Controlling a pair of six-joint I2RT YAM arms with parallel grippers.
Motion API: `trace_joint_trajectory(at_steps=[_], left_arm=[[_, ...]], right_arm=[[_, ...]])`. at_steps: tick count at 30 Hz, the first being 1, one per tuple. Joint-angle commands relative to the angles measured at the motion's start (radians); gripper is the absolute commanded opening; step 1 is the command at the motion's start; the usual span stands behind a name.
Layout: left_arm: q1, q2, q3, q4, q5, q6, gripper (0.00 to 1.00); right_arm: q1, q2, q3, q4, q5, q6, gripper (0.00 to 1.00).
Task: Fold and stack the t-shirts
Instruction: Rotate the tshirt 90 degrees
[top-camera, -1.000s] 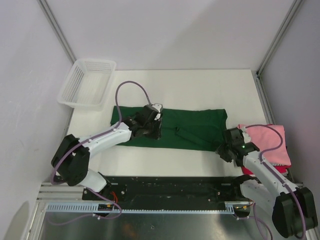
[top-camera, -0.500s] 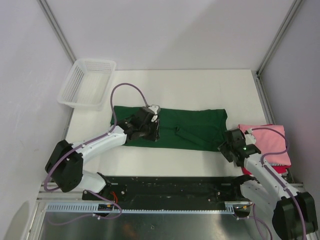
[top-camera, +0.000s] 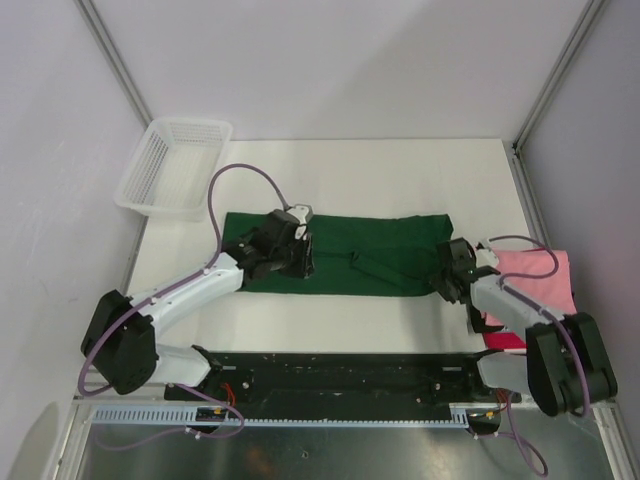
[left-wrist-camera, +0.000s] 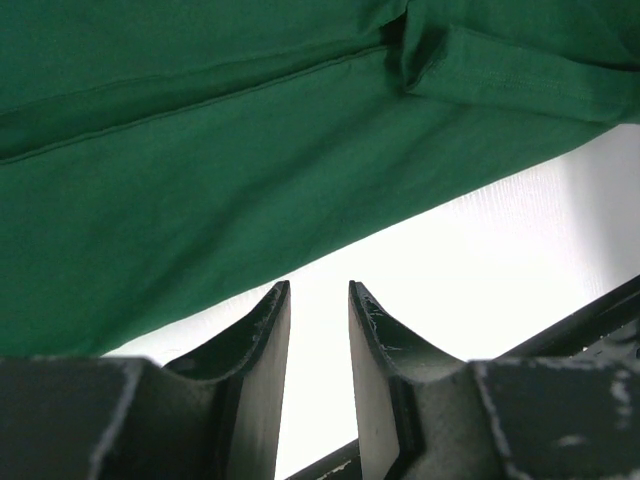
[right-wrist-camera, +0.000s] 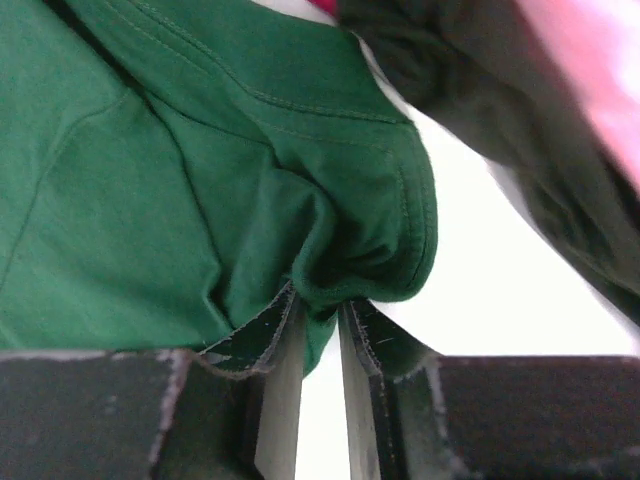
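Flat white table (top-camera: 400, 170) boxed in by pale lilac walls (top-camera: 330, 60); white plastic mesh basket (top-camera: 175, 165) at the far left corner. Across the middle, a dark green t-shirt (top-camera: 380, 255) — soft, stitched hems, folded to a long band. At the right edge, a pink t-shirt (top-camera: 555, 290) stacked on a magenta t-shirt (top-camera: 505, 341). Left gripper (left-wrist-camera: 318, 292) narrowly parted, empty, beside the near hem. Right gripper (right-wrist-camera: 318, 305) pinched on the green shirt's bunched right corner.

Green t-shirt (top-camera: 385, 255): folded into a long band, flat across the middle.
Pink t-shirt (top-camera: 556, 290): folded, far right, atop red t-shirt (top-camera: 505, 341).
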Motion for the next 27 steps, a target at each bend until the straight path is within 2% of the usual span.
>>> trace_joint_trajectory(at_steps=[1, 5, 11, 14, 15, 17, 20, 23, 27], left_arm=[[0.022, -0.042, -0.008, -0.014, 0.004, 0.024, 0.35], [0.042, -0.025, -0.008, -0.033, -0.012, 0.018, 0.35], [0.067, 0.020, 0.035, -0.064, -0.030, 0.026, 0.35], [0.082, 0.064, 0.076, -0.090, -0.046, 0.040, 0.35], [0.087, 0.089, 0.091, -0.101, -0.070, 0.047, 0.35], [0.093, 0.134, 0.113, -0.116, -0.092, 0.056, 0.35], [0.096, 0.207, 0.137, -0.133, -0.114, 0.063, 0.35], [0.096, 0.269, 0.157, -0.155, -0.146, 0.065, 0.34], [0.095, 0.333, 0.151, -0.179, -0.186, 0.060, 0.29]], right_arm=[[-0.031, 0.151, 0.095, 0.120, 0.005, -0.058, 0.22], [-0.090, 0.332, 0.283, 0.163, -0.038, -0.143, 0.21], [-0.200, 0.680, 0.712, 0.179, -0.158, -0.336, 0.23], [-0.227, 0.882, 0.994, 0.098, -0.212, -0.433, 0.32], [-0.231, 0.996, 1.189, 0.007, -0.220, -0.480, 0.37], [-0.234, 1.141, 1.462, -0.141, -0.231, -0.549, 0.46], [-0.237, 1.241, 1.714, -0.296, -0.240, -0.607, 0.58], [-0.240, 1.226, 1.787, -0.364, -0.247, -0.621, 0.64], [-0.239, 1.110, 1.689, -0.357, -0.254, -0.617, 0.65]])
